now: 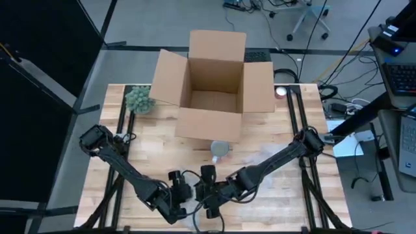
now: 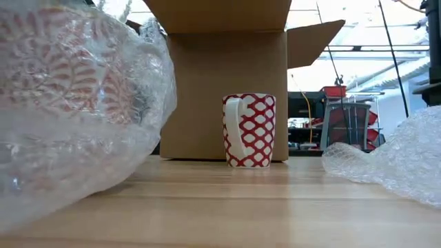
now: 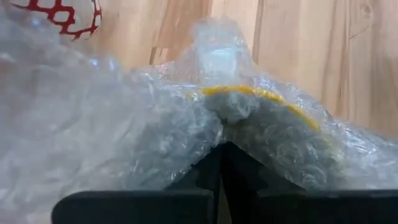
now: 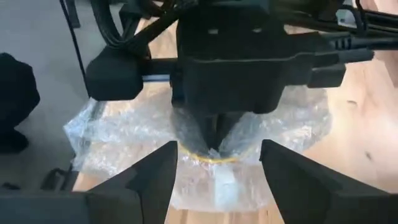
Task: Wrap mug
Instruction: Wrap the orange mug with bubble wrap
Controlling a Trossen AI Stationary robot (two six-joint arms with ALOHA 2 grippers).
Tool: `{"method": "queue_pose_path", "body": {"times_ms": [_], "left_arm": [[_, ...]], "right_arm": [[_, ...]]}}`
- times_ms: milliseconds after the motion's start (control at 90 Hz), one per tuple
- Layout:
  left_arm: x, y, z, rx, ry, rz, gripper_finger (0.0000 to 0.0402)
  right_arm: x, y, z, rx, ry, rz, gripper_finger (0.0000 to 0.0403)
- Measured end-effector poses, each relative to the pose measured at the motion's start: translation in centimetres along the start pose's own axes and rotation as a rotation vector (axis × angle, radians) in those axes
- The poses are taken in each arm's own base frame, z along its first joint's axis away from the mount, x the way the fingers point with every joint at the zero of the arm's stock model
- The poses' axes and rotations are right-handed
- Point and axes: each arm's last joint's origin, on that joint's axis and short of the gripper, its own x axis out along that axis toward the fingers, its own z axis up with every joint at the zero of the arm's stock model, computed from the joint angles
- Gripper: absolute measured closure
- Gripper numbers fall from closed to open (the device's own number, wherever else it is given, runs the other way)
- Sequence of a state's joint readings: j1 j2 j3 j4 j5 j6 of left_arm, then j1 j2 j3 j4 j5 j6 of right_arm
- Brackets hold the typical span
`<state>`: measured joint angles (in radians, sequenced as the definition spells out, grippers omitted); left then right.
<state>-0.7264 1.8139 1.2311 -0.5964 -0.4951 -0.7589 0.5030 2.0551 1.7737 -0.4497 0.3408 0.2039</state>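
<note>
A red-and-white patterned mug wrapped in bubble wrap fills the left foreground of the low view. It lies near the table's front edge, and a yellow strip shows in the wrap. My left gripper is shut on this wrap. My right gripper stands open just beside it, one finger on either side of the left gripper's tips, touching nothing. A second, bare red-and-white mug stands upright on the table in front of the box. My left gripper pinches a bunched-up ridge of the bubble wrap between its two fingertips, close to the yellow strip. The fingers come from above, pointing down at the bundle. The bundle rests on the table, and the wrap spreads out slack around the fingers.
An open cardboard box stands at the table's far middle, right behind the bare mug. A loose sheet of bubble wrap lies to the right. A small green plant sits at the far left. Bare wood lies between the bundle and the mug.
</note>
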Motion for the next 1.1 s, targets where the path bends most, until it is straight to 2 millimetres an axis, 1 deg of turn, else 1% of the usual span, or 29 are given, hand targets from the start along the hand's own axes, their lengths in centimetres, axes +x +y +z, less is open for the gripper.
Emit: {"method": "queue_pose_path", "body": {"times_ms": [178, 322, 444, 589, 667, 800, 856, 922, 1044, 1100], "left_arm": [[0.0, -0.1, 0.1, 0.010, -0.008, -0.005, 0.0401], [0.0, -0.1, 0.1, 0.025, -0.012, -0.007, 0.0401], [0.0, -0.1, 0.1, 0.024, -0.013, -0.007, 0.0401], [-0.2, 0.0, 0.2, 0.023, -0.017, -0.009, 0.0401], [-0.4, 0.2, 0.3, 0.026, -0.002, -0.009, 0.0401], [-1.8, 0.6, 0.9, 0.048, 0.046, -0.025, 0.0401], [-3.0, 0.8, 1.4, 0.040, 0.026, -0.037, 0.0401], [-4.2, 1.2, 2.2, 0.021, -0.007, -0.046, 0.0401], [-5.2, 1.8, 2.4, 0.037, -0.010, -0.038, 0.0401], [-6.1, 2.0, 2.8, 0.048, -0.032, -0.057, 0.0401]], "right_arm": [[2.6, 0.5, -1.1, -0.017, 0.011, 0.001, 0.0186], [4.1, 0.9, -1.1, 0.001, -0.064, 0.013, 0.0186], [6.0, 1.2, -2.4, -0.011, -0.023, 0.022, 0.0186], [7.0, 1.3, -3.2, -0.023, -0.010, 0.009, 0.0186], [7.2, 1.1, -3.1, -0.022, -0.006, 0.010, 0.0186], [7.2, 0.9, -3.1, -0.019, -0.002, 0.002, 0.0186], [7.4, 0.8, -3.5, -0.026, 0.024, -0.004, 0.0186], [7.5, 0.7, -3.5, -0.025, 0.022, -0.004, 0.0186], [7.6, 0.6, -3.6, -0.025, 0.030, -0.006, 0.0186], [7.6, 0.5, -3.6, -0.022, 0.030, -0.005, 0.0186]]}}
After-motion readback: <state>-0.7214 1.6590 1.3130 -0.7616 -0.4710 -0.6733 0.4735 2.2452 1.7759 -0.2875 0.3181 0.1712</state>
